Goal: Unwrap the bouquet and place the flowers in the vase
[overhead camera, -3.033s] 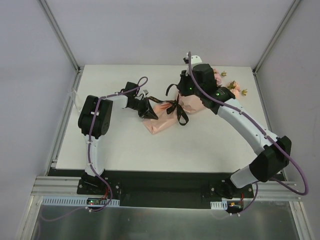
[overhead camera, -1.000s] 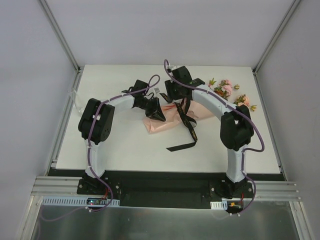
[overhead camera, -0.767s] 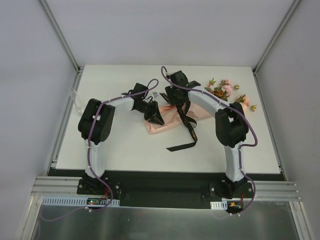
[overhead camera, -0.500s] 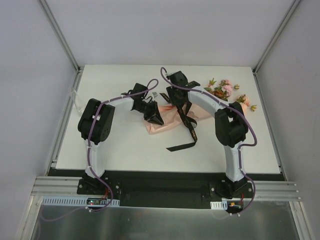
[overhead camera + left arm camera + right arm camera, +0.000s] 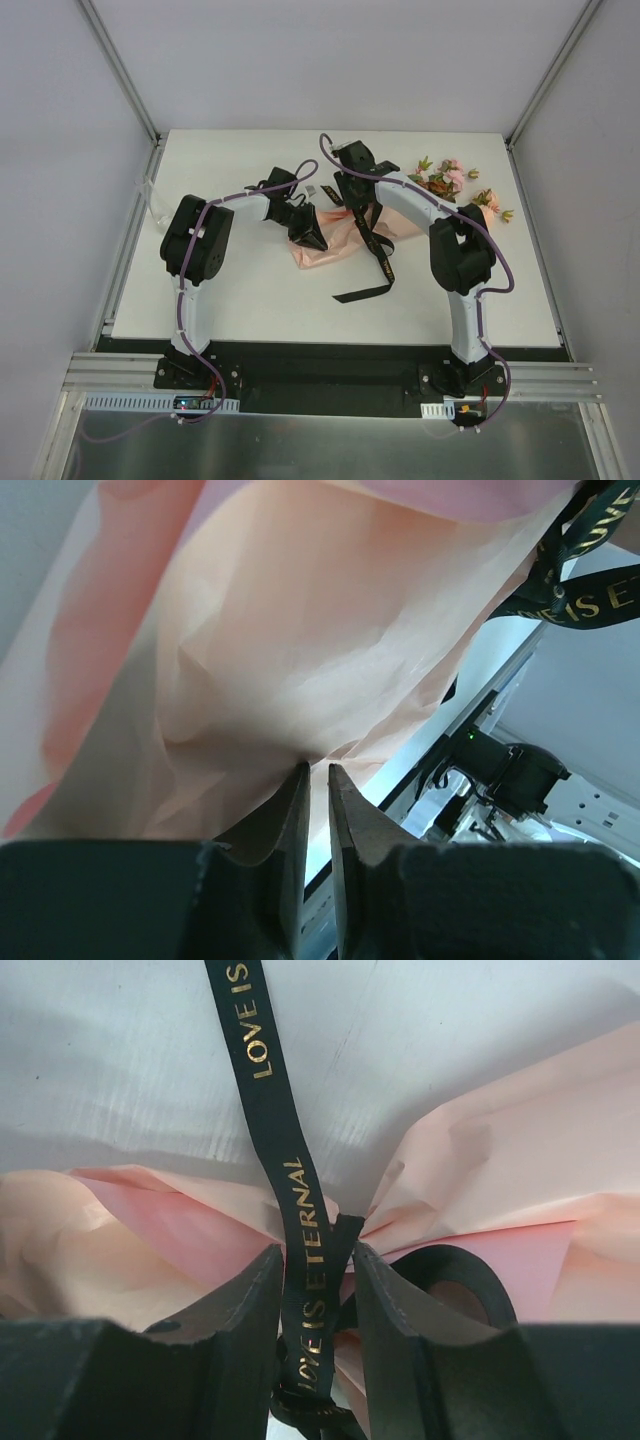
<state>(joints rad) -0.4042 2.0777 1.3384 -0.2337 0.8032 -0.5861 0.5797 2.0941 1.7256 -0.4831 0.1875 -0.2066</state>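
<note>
Pinching a fold of the pink paper point(image 5: 300, 630) in the left gripper point(image 5: 315, 767), with fingers all but together. Straddling the black ribbon point(image 5: 262, 1070) with the right gripper point(image 5: 315, 1252), with fingers part open; impossible to tell whether clamped or only brushing it. Readable in gold along the ribbon: "LOVE IS ETERNAL". Seen only from the top view: the bouquet point(image 5: 335, 245) lying mid-table point(image 5: 300, 320), with the flowers point(image 5: 450, 178) at far right and a ribbon tail trailing toward the near side.

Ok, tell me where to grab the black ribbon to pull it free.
I'd take the black ribbon by its loose tail, coming straight down from above with fingers across its width. That stretch lies flat and alone on the table, clear of the pink paper; the knot end is bunched at the right gripper.
</note>
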